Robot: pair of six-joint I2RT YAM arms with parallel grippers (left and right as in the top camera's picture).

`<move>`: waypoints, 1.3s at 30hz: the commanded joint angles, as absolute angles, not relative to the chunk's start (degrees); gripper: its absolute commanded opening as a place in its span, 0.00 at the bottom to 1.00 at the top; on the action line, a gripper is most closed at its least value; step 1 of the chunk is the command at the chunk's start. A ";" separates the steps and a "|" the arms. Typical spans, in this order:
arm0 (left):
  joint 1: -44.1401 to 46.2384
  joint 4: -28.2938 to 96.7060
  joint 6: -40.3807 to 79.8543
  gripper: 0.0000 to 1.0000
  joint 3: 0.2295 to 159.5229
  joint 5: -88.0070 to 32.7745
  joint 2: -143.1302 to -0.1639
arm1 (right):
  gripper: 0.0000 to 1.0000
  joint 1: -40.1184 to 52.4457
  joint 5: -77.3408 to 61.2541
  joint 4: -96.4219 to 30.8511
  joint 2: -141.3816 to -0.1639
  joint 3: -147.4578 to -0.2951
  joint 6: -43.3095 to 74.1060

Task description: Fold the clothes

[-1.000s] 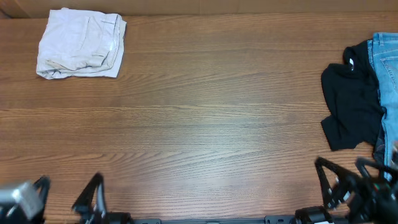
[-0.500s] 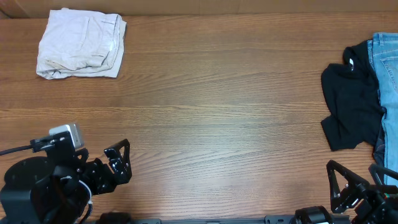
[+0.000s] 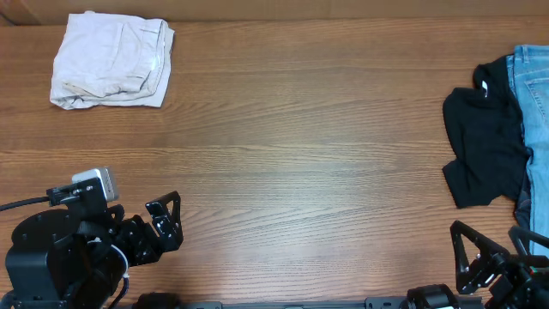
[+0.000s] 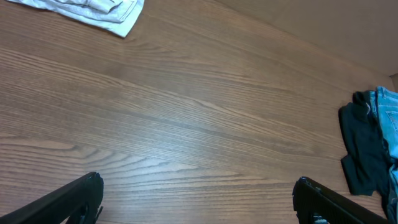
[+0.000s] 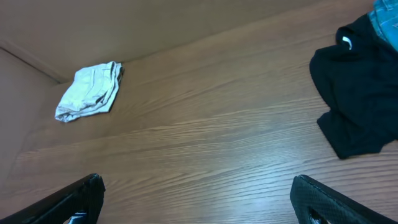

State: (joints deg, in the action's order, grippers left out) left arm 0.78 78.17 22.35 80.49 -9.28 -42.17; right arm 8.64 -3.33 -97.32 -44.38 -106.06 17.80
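The clothes, a pair of cream khaki shorts [image 3: 111, 60], lie folded into a rough square at the table's far left corner. They also show in the left wrist view as the shorts [image 4: 93, 9] and in the right wrist view as the shorts [image 5: 90, 93]. My left gripper [image 3: 171, 221] hovers near the front left edge, open and empty, far from them. My right gripper [image 3: 489, 239] sits at the front right edge, also open with nothing in it. Only bare wood lies between the jaws of the left gripper [image 4: 198, 180] and of the right gripper [image 5: 198, 180].
A crumpled black garment [image 3: 485, 146] lies at the right edge, partly over blue denim jeans [image 3: 533, 94]. Both show in the wrist views: black garment [image 4: 364, 146], black garment [image 5: 357, 99], jeans [image 4: 388, 112]. A brown wall borders the wooden table [image 3: 300, 172] at the back.
The left arm has come down into fuller view over the front left of the table. The right gripper has barely moved. The shorts have not moved.
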 commanded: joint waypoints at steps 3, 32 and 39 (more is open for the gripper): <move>1.15 78.22 22.94 1.00 80.34 -9.91 -42.13 | 1.00 8.60 -2.59 -97.03 -44.73 -106.08 17.98; 1.15 78.19 22.94 1.00 80.34 -9.91 -42.15 | 1.00 -2.61 -6.35 -72.10 -30.39 -77.45 4.84; 1.15 78.22 22.94 1.00 80.34 -9.91 -42.15 | 1.00 -2.66 -9.65 -54.63 -24.49 -54.48 4.40</move>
